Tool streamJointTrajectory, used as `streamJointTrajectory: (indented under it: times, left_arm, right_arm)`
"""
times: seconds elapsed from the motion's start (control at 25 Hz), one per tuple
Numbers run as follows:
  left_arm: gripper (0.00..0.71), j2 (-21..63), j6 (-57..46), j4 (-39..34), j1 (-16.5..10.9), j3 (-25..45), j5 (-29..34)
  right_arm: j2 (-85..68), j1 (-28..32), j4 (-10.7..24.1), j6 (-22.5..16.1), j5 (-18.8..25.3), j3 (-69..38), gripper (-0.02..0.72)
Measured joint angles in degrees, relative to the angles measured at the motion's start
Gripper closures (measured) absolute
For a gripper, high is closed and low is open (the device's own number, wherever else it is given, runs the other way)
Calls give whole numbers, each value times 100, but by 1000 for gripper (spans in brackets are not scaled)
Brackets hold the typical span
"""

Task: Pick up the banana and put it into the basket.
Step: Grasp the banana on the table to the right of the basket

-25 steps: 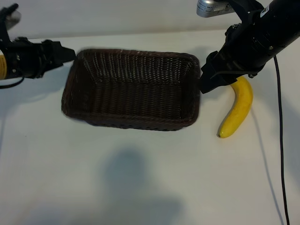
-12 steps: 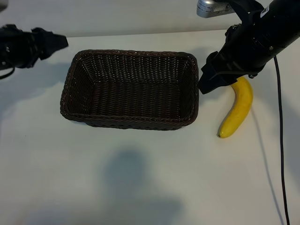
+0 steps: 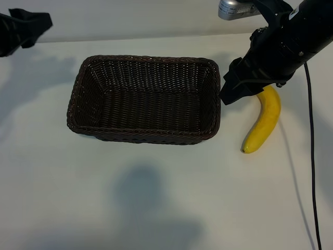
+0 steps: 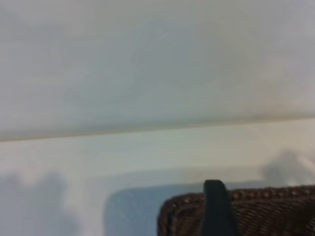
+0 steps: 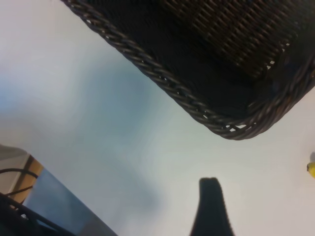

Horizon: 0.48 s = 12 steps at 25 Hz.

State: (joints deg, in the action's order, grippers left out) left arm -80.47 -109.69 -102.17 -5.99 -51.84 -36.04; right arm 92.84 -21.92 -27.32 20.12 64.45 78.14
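The dark brown wicker basket (image 3: 143, 99) stands empty in the middle of the white table. To its right lies the yellow banana (image 3: 263, 120), its far end hidden under my right arm. My right gripper (image 3: 227, 86) hovers open between the basket's right end and the banana, holding nothing. The right wrist view shows one finger (image 5: 210, 206), the basket's corner (image 5: 231, 129) and a sliver of banana (image 5: 311, 169). My left gripper (image 3: 44, 22) is open and empty at the far left corner, away from the basket. One of its fingers (image 4: 216, 209) shows before the basket rim (image 4: 275, 194).
A black cable (image 3: 312, 156) runs down the table's right side past the banana. The silver object (image 3: 234, 8) at the back is the camera mounted on the right arm. The table's edge with cables (image 5: 19, 201) shows in the right wrist view. A soft shadow (image 3: 143, 198) lies on the front middle.
My left gripper has drawn back from the basket's left end toward the far left corner. The basket settled straight after a slight shift. The right arm and banana have not moved.
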Motion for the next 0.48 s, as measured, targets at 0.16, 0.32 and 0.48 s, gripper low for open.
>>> streamJointTrajectory:
  times: [0.16, 0.32, 0.48]
  left_arm:
    - [210, 24, 233, 0, 0, 0, 289]
    - [210, 28, 451, 0, 0, 0, 549]
    - [210, 28, 589, 0, 0, 0, 810]
  right_arm:
    - [0, 0, 0, 5, 11, 0, 189]
    - [0, 0, 0, 10, 18, 0, 189]
    - [0, 0, 0, 10, 18, 0, 189]
